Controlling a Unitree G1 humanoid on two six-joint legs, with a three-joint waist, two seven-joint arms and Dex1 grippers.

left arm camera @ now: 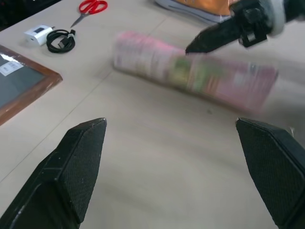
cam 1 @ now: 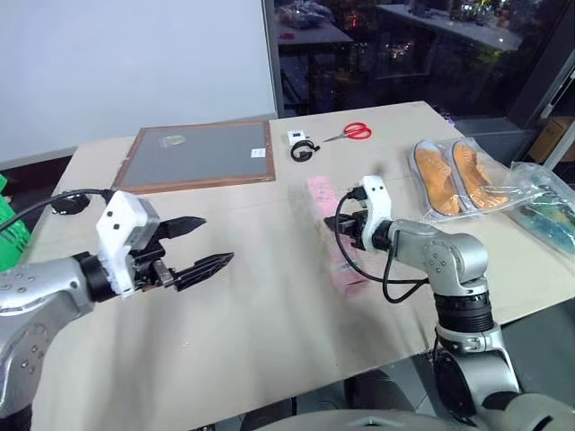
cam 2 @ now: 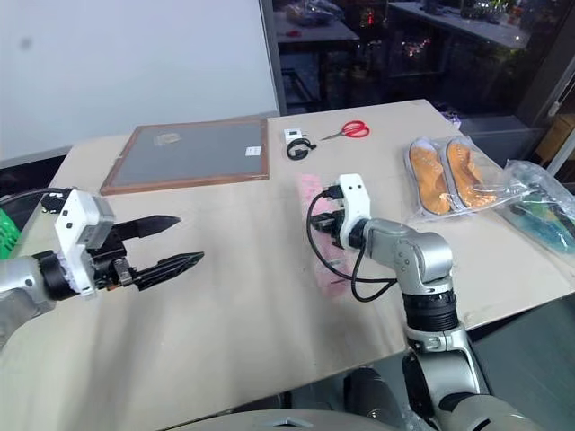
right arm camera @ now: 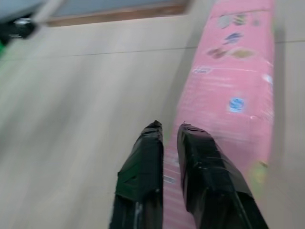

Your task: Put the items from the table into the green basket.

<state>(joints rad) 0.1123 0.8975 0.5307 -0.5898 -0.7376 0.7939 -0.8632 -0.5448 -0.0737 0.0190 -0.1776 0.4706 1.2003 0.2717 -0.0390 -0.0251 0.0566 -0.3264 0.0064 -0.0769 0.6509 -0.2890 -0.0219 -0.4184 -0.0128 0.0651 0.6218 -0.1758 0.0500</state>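
The tall pink-and-green carton (cam 1: 325, 205) lies flat near the middle of the table (cam 1: 269, 305). My right gripper (right arm camera: 169, 126) is low over the carton's middle, at its left long edge, shut with nothing between the fingers. I cannot tell whether it touches the carton. My left gripper (cam 1: 218, 241) hovers open and empty well to the left of the carton. The orange sneakers (cam 1: 454, 175) lie in clear plastic at the right of the table. A sliver of the green basket (cam 1: 4, 235) shows at the far left edge.
The wood-framed grey board (cam 1: 198, 153) lies at the back left. Red-handled scissors (cam 1: 355, 132) and a white charger with a coiled black cable (cam 1: 302, 145) sit behind the carton. A crumpled clear bag (cam 1: 539, 211) lies at the right edge.
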